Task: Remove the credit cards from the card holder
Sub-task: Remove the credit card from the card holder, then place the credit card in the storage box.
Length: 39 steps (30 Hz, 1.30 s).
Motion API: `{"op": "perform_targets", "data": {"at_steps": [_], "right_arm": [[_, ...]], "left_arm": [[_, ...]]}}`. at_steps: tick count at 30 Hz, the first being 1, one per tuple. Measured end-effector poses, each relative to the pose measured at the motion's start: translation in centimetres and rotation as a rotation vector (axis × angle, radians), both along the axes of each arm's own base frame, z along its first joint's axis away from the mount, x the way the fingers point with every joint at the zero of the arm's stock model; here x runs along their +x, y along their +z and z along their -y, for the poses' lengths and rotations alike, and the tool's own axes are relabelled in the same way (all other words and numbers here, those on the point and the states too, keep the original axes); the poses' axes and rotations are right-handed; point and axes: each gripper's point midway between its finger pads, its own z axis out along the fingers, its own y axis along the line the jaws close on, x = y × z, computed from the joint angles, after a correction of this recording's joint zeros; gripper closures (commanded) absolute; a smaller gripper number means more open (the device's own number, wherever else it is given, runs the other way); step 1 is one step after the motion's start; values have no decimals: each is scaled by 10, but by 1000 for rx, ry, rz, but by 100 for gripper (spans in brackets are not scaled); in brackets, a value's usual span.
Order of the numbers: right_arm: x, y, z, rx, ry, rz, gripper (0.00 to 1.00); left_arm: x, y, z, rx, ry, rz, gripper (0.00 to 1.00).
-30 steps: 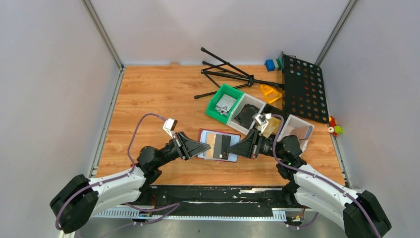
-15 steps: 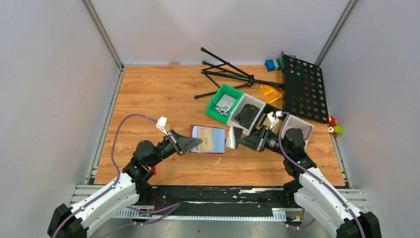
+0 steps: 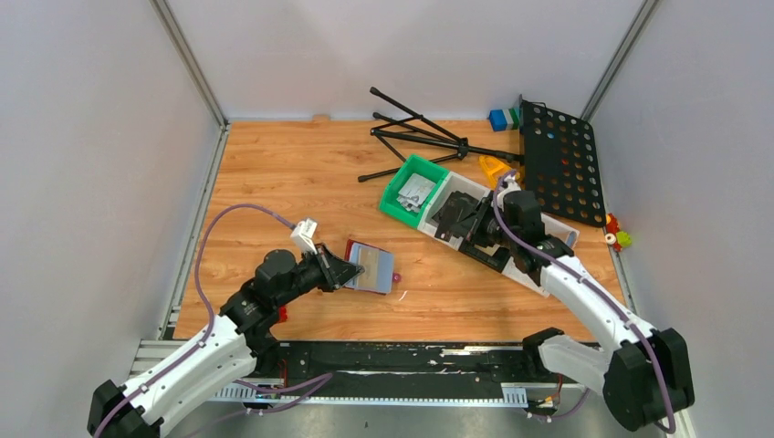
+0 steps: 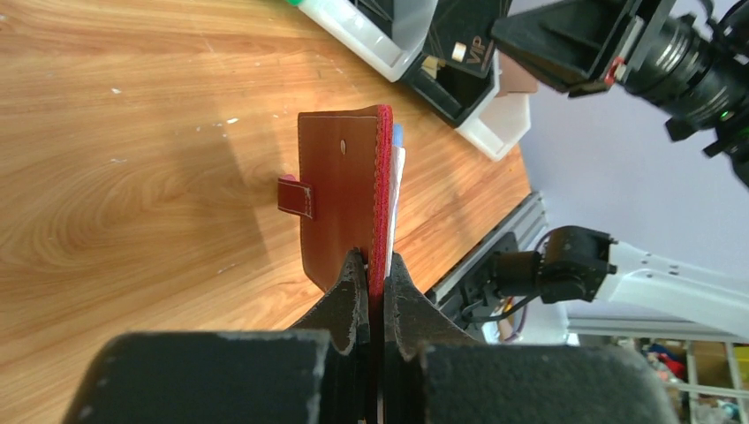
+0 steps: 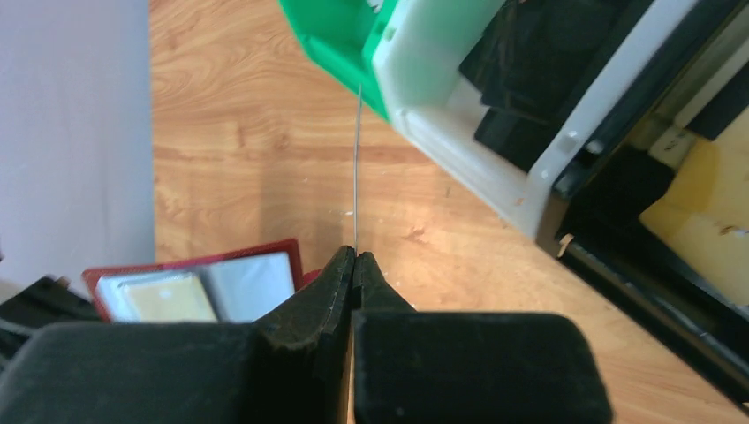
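Left side, top view: left gripper (image 4: 375, 265) reaching over the wooden table (image 3: 301, 173), clenched on the card holder (image 4: 340, 194). Pinching its near edge flat between both fingers, no gap visible.

Left wrist view: holding the card holder up on edge, dark-red outer face turned left. Snap tab (image 4: 294, 196) sticking out sideways. Blue and white card edges (image 4: 397, 163) poking past the red stitched rim on the right.

Top view puts it left of centre, near the front edge, tilted, inner side facing up. Can't tell whether touching the table at its far edge. Right wrist view: opened up, grey pockets edged in red, with a yellowish card (image 5: 168, 296) in one.

Further right: diagonal row of bins, green bin (image 3: 394, 190) first, then white bin (image 3: 467, 181), the rest partly hidden under the right arm.

Right gripper (image 5: 355, 254) clamped tight on a black card (image 4: 468, 35). Seen only as a thin edge-on line in its own camera, with gold chip and VIP lettering in left wrist view. Hanging over the bins, well apart from the card holder.

Back and right: folded black tripod (image 3: 420, 137), yellow piece (image 3: 493, 167), black perforated panel (image 3: 557, 164), blue and green blocks (image 3: 502, 119).
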Motion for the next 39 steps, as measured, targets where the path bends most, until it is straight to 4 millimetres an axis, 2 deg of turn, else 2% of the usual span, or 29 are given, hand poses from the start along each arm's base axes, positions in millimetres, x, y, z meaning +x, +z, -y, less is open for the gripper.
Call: {"op": "perform_targets", "data": {"at_steps": [10,17,20,23,27,31,33,36,39], "right_arm": [[49,-20,15,-152,-91,-45,100],[92,-31,20,-260,-104,-68,97],[103,-40,29,-295,-114,-101,88],[111,-51,38,-326,-121,-142,65],[111,-61,47,-355,-106,-177,58],[110,-54,48,-366,-91,-158,46],[107,-43,46,-359,-76,-136,38],[98,-12,38,-316,-28,-62,24],[80,19,22,-252,44,33,22]], "left_arm": [[0,-4,-4,109,-30,27,100],[-1,-10,-6,150,-43,27,100],[-1,-8,-6,156,-46,29,100],[-1,-7,-6,158,-48,35,100],[-2,-9,-7,167,-51,36,100],[-2,-9,-7,170,-53,38,100],[-1,-10,-7,171,-53,37,100],[-1,-15,-6,187,-59,25,100],[0,-24,-5,220,-73,5,100]]}}
